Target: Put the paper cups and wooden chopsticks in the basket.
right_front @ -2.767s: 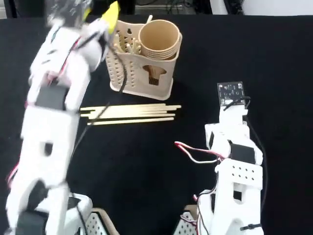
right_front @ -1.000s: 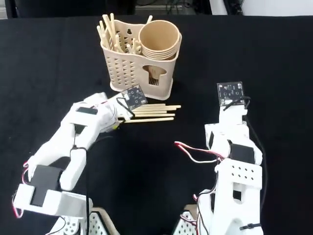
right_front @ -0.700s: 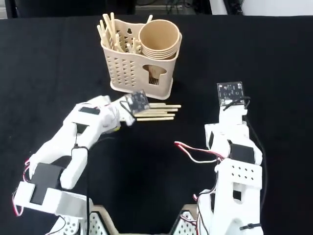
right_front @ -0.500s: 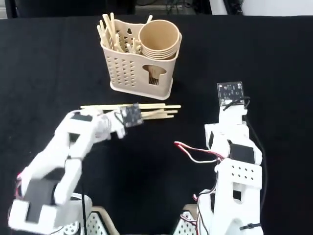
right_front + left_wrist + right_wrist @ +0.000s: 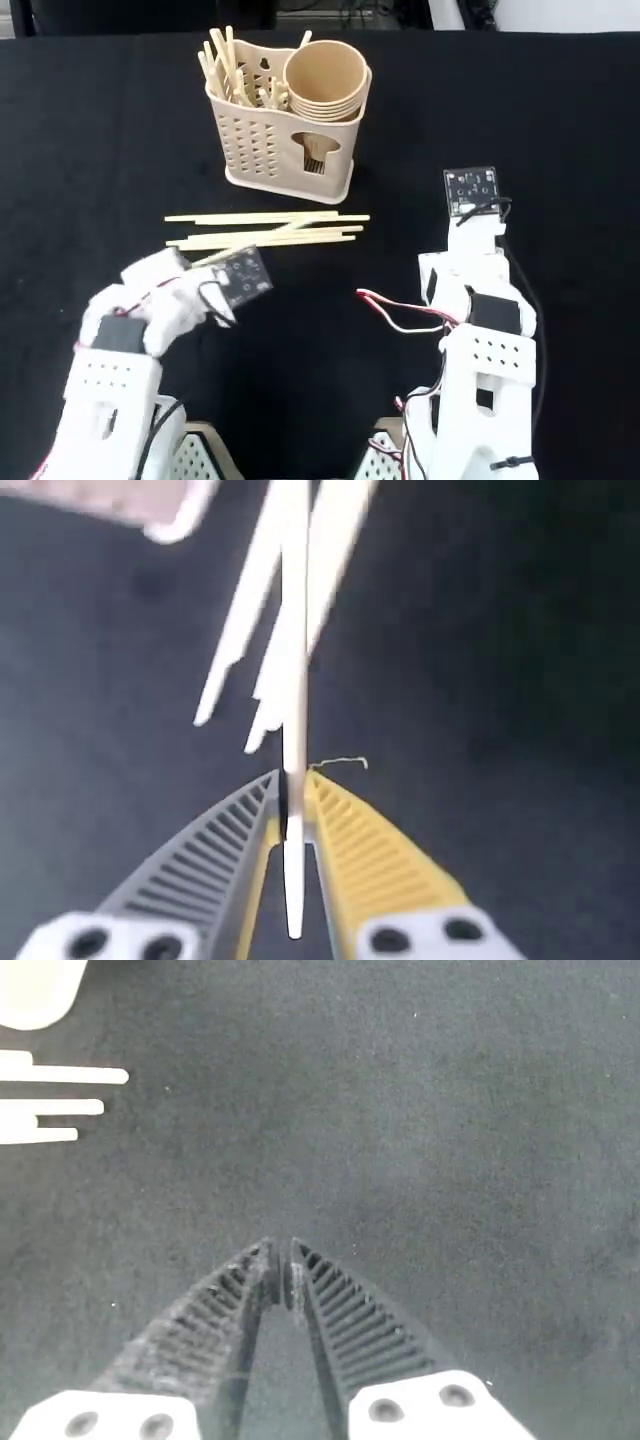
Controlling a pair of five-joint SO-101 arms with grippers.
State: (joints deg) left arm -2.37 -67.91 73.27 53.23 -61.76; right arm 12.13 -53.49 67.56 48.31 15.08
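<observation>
The beige basket [image 5: 285,145] stands at the back with stacked paper cups [image 5: 325,80] and several wooden chopsticks [image 5: 225,65] in it. Loose chopsticks [image 5: 300,218] lie in a row in front of it. My left gripper [image 5: 292,785] is shut on one chopstick [image 5: 294,670], which slants across the others [image 5: 262,238]. The left arm [image 5: 160,305] sits at the front left, just short of the row. My right gripper [image 5: 282,1265] is shut on nothing, low over the black cloth right of the chopstick ends [image 5: 60,1076].
The right arm [image 5: 480,330] stands folded at the front right with a loose red and white cable [image 5: 395,312] beside it. Black cloth [image 5: 520,110] covers the table. A basket corner [image 5: 150,510] shows beyond the held chopstick.
The left arm came down from the basket to the row, closed on one chopstick and drew back toward the front left, dragging it askew. The right arm kept still.
</observation>
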